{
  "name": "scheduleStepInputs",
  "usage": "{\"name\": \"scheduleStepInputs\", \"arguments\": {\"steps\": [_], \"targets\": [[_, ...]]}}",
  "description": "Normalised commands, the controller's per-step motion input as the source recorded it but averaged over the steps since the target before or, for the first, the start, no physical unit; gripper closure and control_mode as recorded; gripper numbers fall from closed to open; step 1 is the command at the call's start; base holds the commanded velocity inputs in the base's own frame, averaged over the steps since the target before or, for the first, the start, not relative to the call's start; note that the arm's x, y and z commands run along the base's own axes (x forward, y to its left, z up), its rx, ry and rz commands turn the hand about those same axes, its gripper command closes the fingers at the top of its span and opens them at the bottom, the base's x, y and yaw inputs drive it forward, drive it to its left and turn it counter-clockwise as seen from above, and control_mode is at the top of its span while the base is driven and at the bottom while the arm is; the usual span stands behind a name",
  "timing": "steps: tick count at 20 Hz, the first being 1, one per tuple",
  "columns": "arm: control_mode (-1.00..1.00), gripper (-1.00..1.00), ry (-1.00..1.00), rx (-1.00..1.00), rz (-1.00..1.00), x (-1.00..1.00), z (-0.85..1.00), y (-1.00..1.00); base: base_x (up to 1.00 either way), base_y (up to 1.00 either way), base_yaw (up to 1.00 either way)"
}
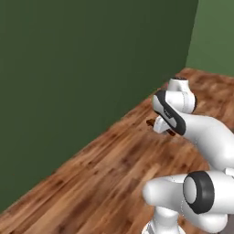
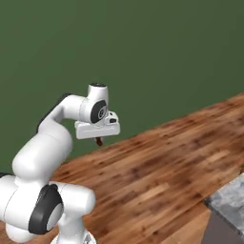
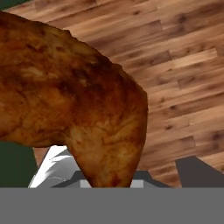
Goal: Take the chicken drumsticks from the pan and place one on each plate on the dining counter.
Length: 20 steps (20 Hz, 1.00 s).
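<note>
The dining counter [image 2: 228, 202] sat just at the lower right, well apart from the arm. Above the wooden floor [image 1: 105, 178], the gripper [image 2: 98, 140] was clamped on a chicken drumstick [image 3: 74, 100]. Carry underway; placement not yet done.

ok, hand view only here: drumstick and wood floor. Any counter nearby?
Observer: Yes. A counter corner sits at the lower right of the right base view, well apart from the gripper.
Operator: What's ahead of the arm?
Observer: A green wall, with floor running along its foot.
Operator: Drumstick dragging on anything?
Observer: No. The drumstick hangs above the floor, poking out either side of the shut gripper.
</note>
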Motion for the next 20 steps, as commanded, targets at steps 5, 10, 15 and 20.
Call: {"name": "scheduleStepInputs", "arguments": {"steps": [5, 10, 15, 20], "targets": [[1.0, 1.0, 0.0, 0.0, 0.0, 0.0, 0.0, 0.0, 0.78, 0.48, -0.62], [1.0, 1.0, 0.0, 0.0, 0.0, 0.0, 0.0, 0.0, 0.73, 0.47, -0.68], [1.0, 1.0, 0.0, 0.0, 0.0, 0.0, 0.0, 0.0, 0.72, 0.46, -0.69], [1.0, 1.0, 0.0, 0.0, 0.0, 0.0, 0.0, 0.0, 0.83, 0.5, -0.59]]}}
